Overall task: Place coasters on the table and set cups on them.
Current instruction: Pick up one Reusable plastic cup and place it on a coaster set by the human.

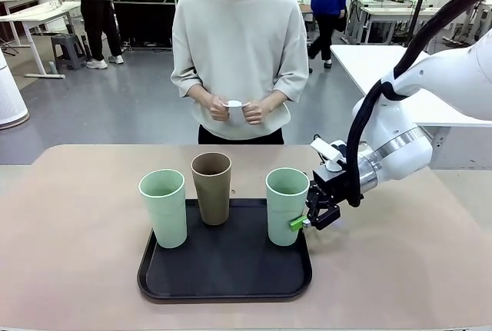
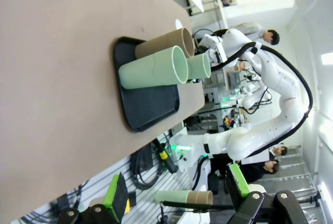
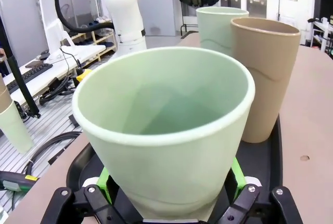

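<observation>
Right gripper [image 1: 304, 217] has its jaws wide, one green pad on either side of the nearest mint cup [image 1: 286, 204], low on its body. The right wrist view puts the pads just beside the wall; whether they touch it I cannot tell, and nothing is gripped yet. That cup stands on the black tray [image 1: 231, 281], right at the gripper's fingertips. A brown cup [image 1: 211, 187] and a second mint cup [image 1: 164, 206] stand farther out beyond it on the same tray. Left gripper [image 2: 177, 188] hangs well off to the side with its jaws wide too, holding nothing.

The cup between the pads is upright. Its long axis is vertical, with the open mouth up and the narrower base down, so the fingers cross that axis from the side.

Several things could go wrong from here:
- **Slip or tilt:** the wall is smooth and tapered, so the pads may slide or rock the cup as they close. A hold this low leaves most of the cup above it, free to lean.
- **Tray rim:** if the cup is pulled back toward the gripper without being lifted first, its base could catch the raised rim and tip.
- **Neighbouring cup:** a swing away from the gripper could knock the brown cup.
- **Timing:** the small white coaster [image 1: 234, 104] is across from the gripper, between the person's hands [image 1: 240, 108], and is not yet on the table [image 1: 77, 216]. Moving too early would leave the cup nowhere proper to land, or bring it into those hands.
</observation>
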{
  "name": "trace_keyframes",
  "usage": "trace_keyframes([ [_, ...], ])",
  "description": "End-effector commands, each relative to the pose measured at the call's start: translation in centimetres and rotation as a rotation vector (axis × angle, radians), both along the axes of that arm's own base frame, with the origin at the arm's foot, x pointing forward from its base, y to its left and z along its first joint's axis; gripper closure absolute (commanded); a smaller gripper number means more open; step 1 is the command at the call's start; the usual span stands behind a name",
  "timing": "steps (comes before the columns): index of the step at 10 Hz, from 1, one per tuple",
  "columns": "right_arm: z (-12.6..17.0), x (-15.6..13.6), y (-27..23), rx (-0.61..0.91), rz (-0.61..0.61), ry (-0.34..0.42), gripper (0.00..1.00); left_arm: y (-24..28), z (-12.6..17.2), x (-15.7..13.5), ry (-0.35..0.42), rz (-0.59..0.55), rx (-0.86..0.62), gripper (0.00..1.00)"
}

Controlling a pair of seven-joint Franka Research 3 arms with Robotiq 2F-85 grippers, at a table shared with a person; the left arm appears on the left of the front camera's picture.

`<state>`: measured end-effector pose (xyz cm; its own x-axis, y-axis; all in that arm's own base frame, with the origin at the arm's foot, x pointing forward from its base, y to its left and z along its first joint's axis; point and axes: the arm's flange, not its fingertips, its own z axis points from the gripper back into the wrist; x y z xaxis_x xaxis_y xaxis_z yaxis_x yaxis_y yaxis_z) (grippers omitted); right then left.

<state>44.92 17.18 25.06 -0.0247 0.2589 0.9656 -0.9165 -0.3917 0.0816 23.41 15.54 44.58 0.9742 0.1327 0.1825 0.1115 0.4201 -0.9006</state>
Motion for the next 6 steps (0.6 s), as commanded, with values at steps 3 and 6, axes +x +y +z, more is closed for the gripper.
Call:
trace_keyframes([
  [3,-0.2,0.48,0.5,0.109,0.078,-0.012,0.59,0.17,0.02,-0.02,-0.011,0.007,-0.003,0.0],
  [6,-0.06,0.68,0.26,0.11,0.079,-0.013,1.0,0.17,0.02,-0.02,-0.011,0.007,-0.003,0.0],
])
